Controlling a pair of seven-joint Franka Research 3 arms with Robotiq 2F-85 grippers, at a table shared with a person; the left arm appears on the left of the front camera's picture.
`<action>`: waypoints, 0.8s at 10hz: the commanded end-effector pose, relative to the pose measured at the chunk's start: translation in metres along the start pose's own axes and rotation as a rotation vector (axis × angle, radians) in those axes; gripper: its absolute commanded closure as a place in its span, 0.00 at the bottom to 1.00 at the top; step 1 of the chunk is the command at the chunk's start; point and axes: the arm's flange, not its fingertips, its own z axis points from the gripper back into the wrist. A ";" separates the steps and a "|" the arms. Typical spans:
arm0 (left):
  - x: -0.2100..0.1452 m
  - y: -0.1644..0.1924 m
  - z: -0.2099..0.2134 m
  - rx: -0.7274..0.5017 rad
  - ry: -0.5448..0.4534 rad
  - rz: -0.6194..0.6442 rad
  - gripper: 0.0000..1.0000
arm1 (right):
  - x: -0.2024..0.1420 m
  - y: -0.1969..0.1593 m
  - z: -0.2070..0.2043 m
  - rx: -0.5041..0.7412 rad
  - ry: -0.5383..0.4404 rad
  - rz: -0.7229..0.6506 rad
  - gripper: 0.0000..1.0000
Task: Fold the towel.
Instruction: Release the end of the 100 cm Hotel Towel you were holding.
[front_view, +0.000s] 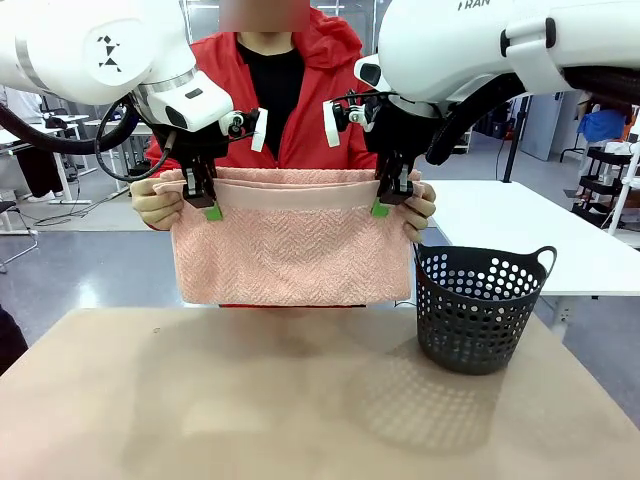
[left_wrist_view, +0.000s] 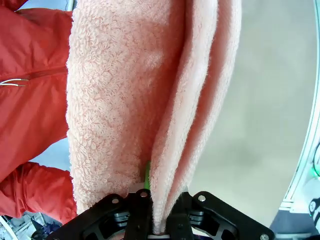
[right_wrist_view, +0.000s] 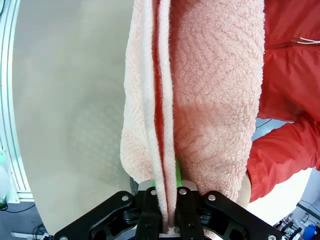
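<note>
Pink towel (front_view: 290, 250) clamped at top corners by left fingers (front_view: 204, 190), right fingers (front_view: 392, 188); arm lettering (front_view: 474, 5) perhaps "FRAN".

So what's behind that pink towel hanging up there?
Behind the towel stands a person in a red jacket, hands at its top corners. From the chest down the body is covered.

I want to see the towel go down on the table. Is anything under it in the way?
Nothing visible lies on the table under the towel. The black basket stands off to its right, close to that corner.
</note>
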 end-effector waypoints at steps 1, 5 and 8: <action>-0.002 0.001 0.002 0.008 0.007 0.001 1.00 | -0.002 -0.001 0.001 -0.008 0.006 0.003 1.00; -0.002 0.001 0.002 0.008 0.007 0.001 1.00 | -0.002 -0.001 0.001 -0.008 0.006 0.003 1.00; -0.003 -0.002 0.006 0.028 -0.026 0.010 0.61 | -0.001 0.003 0.007 -0.031 -0.016 -0.011 0.46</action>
